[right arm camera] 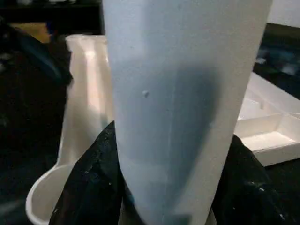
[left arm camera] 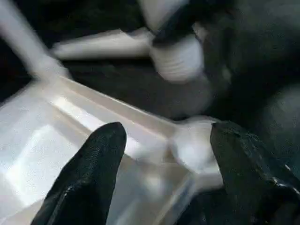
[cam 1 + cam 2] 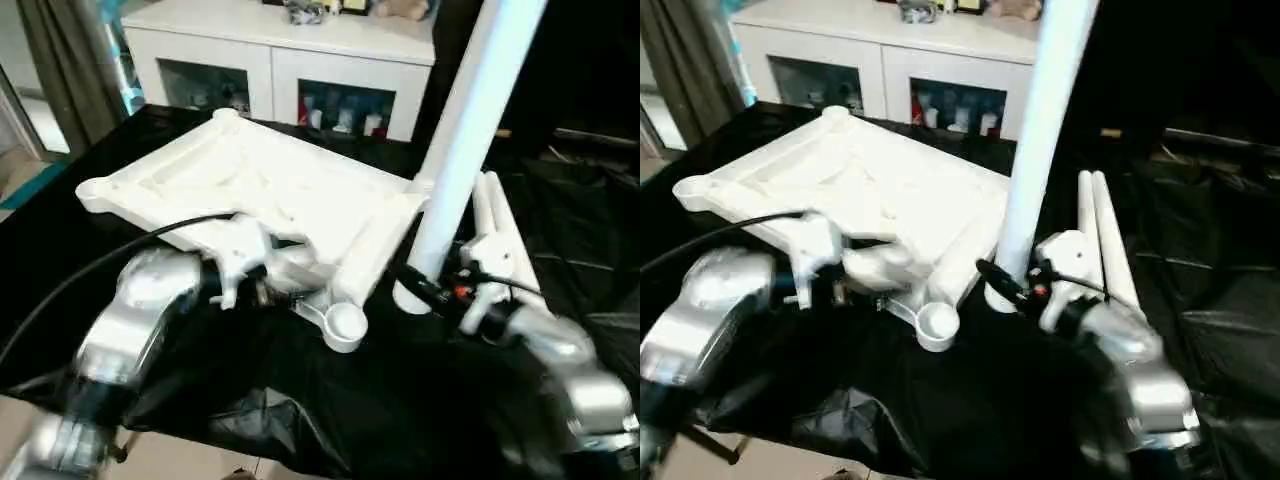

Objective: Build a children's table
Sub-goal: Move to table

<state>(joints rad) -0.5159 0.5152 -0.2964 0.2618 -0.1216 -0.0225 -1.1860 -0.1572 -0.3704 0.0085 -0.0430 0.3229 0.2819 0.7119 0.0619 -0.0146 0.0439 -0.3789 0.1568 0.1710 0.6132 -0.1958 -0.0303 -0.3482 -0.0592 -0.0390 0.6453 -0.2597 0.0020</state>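
The right gripper (image 3: 425,285) reaches in level from the right, its silver forearm angling up from the near right corner, and its two black fingers (image 1: 89,187) are clamped on either side of a white leg (image 3: 465,140) near its thick lower end. That leg stands almost upright, leaning a little, its base just off the tabletop's right near corner socket (image 3: 343,326).

The left gripper (image 2: 164,164) comes in from the near left, its forearm bent across the black cloth (image 3: 400,400), and hovers at the tabletop's near edge. Its fingers (image 2: 93,173) stand well apart with nothing between them, pointing over the rim toward the round socket.

The tabletop (image 3: 270,190) lies underside up in the middle of the cloth-covered table, a smooth white plastic rectangle with a raised rim, shallow ribs and cup-like round sockets at the corners; three sockets can be made out. Two more tapered white tube legs (image 3: 495,225) lie side by side, touching, just beside the tabletop's right edge. Four legs are countable in all, one already standing at the tabletop's far right corner.

A white cabinet (image 3: 290,60) with glass doors stands beyond the far edge.
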